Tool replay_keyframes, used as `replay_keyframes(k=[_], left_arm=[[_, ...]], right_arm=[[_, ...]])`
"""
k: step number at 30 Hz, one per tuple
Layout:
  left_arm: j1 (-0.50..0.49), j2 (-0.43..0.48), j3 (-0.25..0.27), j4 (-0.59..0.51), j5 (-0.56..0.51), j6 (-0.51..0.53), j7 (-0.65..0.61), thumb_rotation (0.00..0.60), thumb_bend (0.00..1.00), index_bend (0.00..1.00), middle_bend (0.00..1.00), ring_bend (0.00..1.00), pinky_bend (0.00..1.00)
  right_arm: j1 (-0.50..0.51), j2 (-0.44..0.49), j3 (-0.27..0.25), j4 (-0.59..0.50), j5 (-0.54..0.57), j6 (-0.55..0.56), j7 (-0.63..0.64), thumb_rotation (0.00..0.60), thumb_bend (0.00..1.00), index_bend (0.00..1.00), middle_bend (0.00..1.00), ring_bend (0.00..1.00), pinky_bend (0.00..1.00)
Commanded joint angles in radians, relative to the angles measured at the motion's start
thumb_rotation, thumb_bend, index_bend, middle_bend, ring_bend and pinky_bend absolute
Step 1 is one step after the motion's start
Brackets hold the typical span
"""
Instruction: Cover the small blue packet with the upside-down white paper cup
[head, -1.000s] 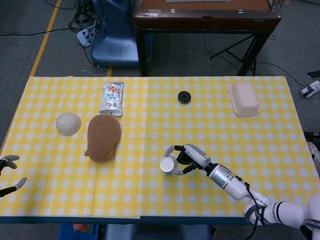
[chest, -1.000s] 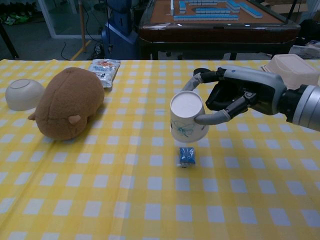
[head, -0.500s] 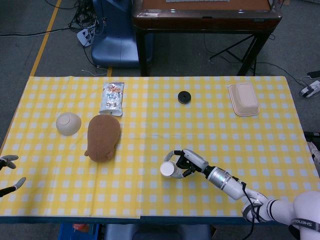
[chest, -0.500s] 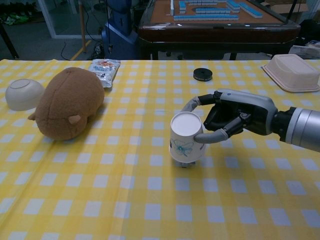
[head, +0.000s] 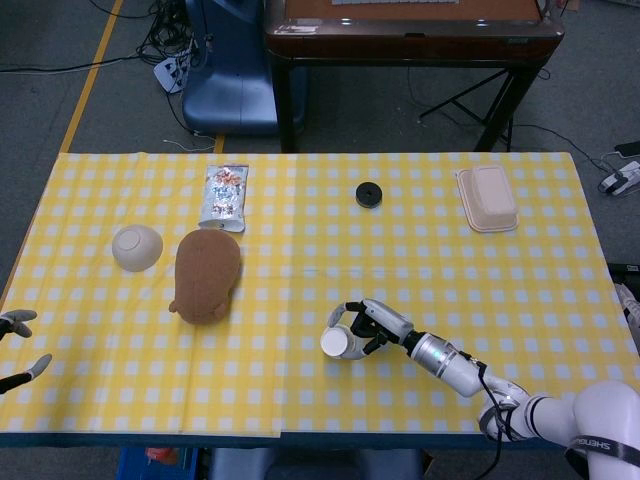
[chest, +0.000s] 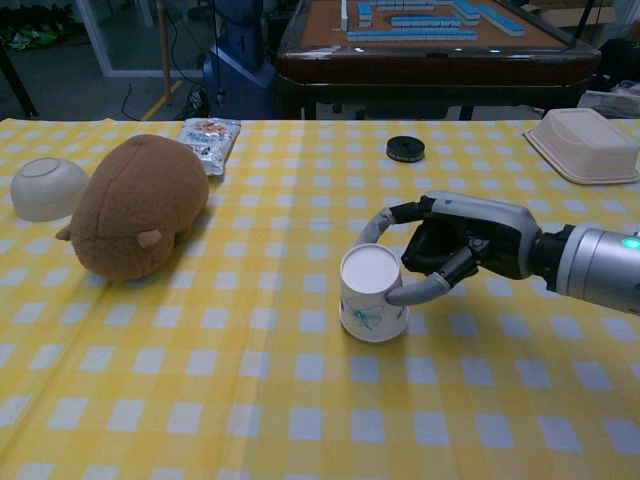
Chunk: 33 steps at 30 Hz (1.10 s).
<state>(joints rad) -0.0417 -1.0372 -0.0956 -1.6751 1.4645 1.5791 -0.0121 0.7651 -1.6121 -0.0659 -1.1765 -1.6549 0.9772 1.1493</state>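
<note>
Right hand (chest: 455, 255) grips inverted white paper cup (chest: 371, 294) — rim down on yellow checked tablecloth (chest: 200, 380) — blue packet hidden

matt paper cup (chest: 372, 295); checked cloth (chest: 200, 400).

light: even, dim overhead | shadows: soft, faint | focus: sharp | glare: none

The right hand (chest: 450, 255) has lowered the white paper cup (chest: 372, 295) onto the bench (chest: 200, 400); the small blue packet, previously visible beneath it, is now hidden.
</note>
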Motion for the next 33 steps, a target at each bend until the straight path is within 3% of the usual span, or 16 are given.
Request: replay_keyframes(k=[1,9,12,15,18,22,25,28,30,33], left_arm=[[0.000,0.000,0.000,0.000,0.000,0.000,0.000,0.600,0.14,0.44,0.51,0.42,0.54],[0.000,0.000,0.000,-0.001,0.001,0.001,-0.001,0.600,0.14,0.44,0.51,0.42,0.54],[0.000,0.001,-0.001,-0.001,0.000,0.000,-0.001,0.600,0.14,0.44,0.51,0.42,0.54],[-0.001,0.000,0.000,0.000,0.001,-0.003,0.001,0.600,0.14,0.44,0.51,0.42,0.54],[-0.002,-0.002,0.002,0.000,0.002,-0.006,0.008,0.600,0.14,0.44,0.51,0.42,0.54],[-0.004,-0.007,0.004,-0.001,0.006,-0.007,0.022,0.600,0.14,0.44,0.51,0.42,0.54],[-0.006,-0.011,0.007,-0.002,0.010,-0.009,0.036,0.600,0.14,0.44,0.51,0.42,0.54],[-0.009,-0.011,0.016,-0.006,0.012,-0.024,0.054,0.600,0.14,0.44,0.51,0.42,0.54],[-0.014,-0.011,0.020,-0.007,0.013,-0.036,0.070,0.600,0.14,0.44,0.51,0.42,0.54],[-0.021,-0.013,0.028,-0.007,0.015,-0.055,0.090,0.600,0.14,0.44,0.51,0.42,0.54]], right_arm=[[0.004,-0.006,-0.003,0.010,-0.003,0.000,0.012,0.600,0.00,0.31,1.00,1.00,1.00],[0.000,0.016,-0.010,0.006,-0.013,0.031,0.017,0.600,0.00,0.25,1.00,1.00,1.00],[-0.010,0.051,-0.011,-0.026,-0.021,0.063,-0.040,0.600,0.00,0.25,1.00,1.00,1.00],[-0.039,0.103,-0.003,-0.083,-0.009,0.097,-0.222,0.600,0.00,0.28,1.00,1.00,1.00],[-0.083,0.171,0.009,-0.175,0.028,0.129,-0.494,0.600,0.00,0.38,1.00,1.00,1.00],[-0.158,0.256,0.013,-0.295,0.037,0.227,-0.830,0.600,0.02,0.41,0.97,1.00,1.00],[-0.206,0.317,0.004,-0.367,0.042,0.278,-0.977,0.600,0.03,0.42,0.92,0.96,1.00],[-0.264,0.383,-0.006,-0.439,0.061,0.329,-1.144,0.600,0.04,0.42,0.81,0.84,0.99],[-0.303,0.431,-0.019,-0.490,0.085,0.349,-1.261,0.600,0.05,0.42,0.69,0.66,0.89],[-0.366,0.455,-0.022,-0.522,0.103,0.418,-1.362,0.600,0.07,0.42,0.59,0.53,0.73]])
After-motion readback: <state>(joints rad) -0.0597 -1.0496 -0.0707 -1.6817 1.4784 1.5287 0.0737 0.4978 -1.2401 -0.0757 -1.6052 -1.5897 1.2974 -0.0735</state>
